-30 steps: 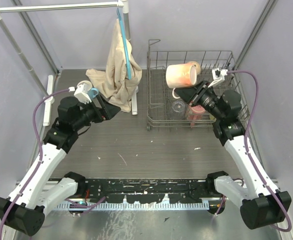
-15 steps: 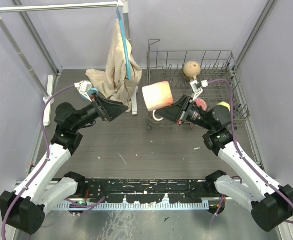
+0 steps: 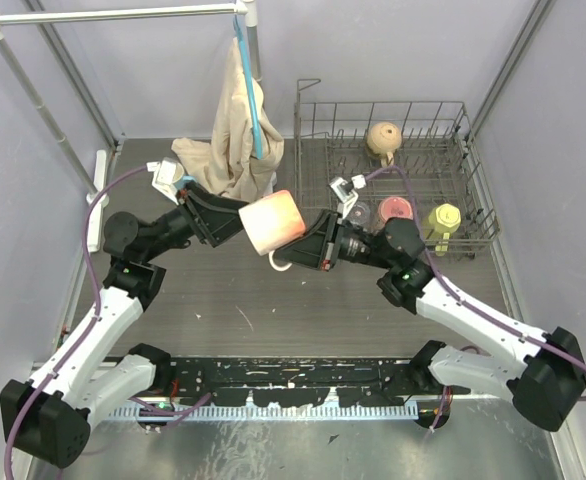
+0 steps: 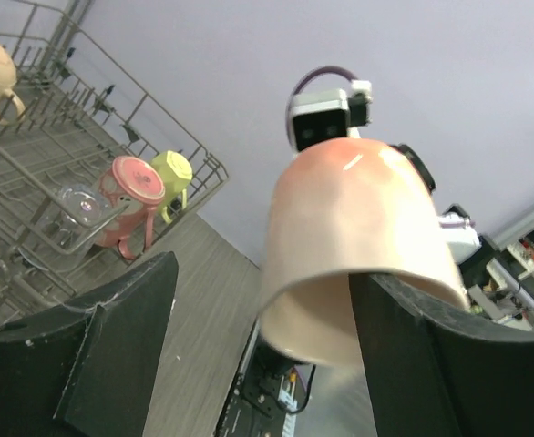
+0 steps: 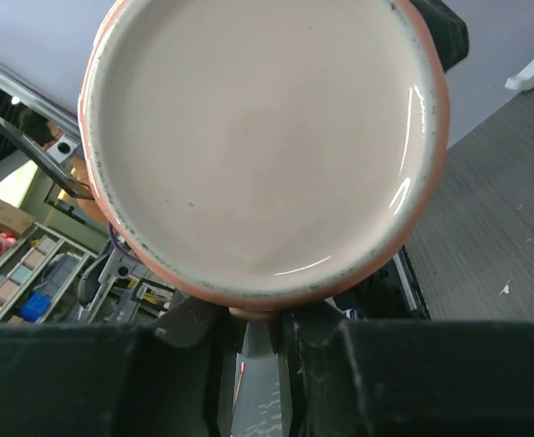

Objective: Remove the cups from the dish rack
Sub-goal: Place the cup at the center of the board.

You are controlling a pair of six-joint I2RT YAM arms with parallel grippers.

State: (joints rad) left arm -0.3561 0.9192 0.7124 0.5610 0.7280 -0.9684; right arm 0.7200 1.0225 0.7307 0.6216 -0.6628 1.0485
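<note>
I see rack at back right of table. Cloth hangs from rail, just left of rack.

In rack:
- rear cup at back centre
- glass near front
- middle cup just right of glass
- end cup right of that, by right wall

Mug is outside rack, in air left of its front corner, above table. Left gripper at mug's left, fingers spread either side of its rim. Right gripper at mug's right, clamped on it.
</note>
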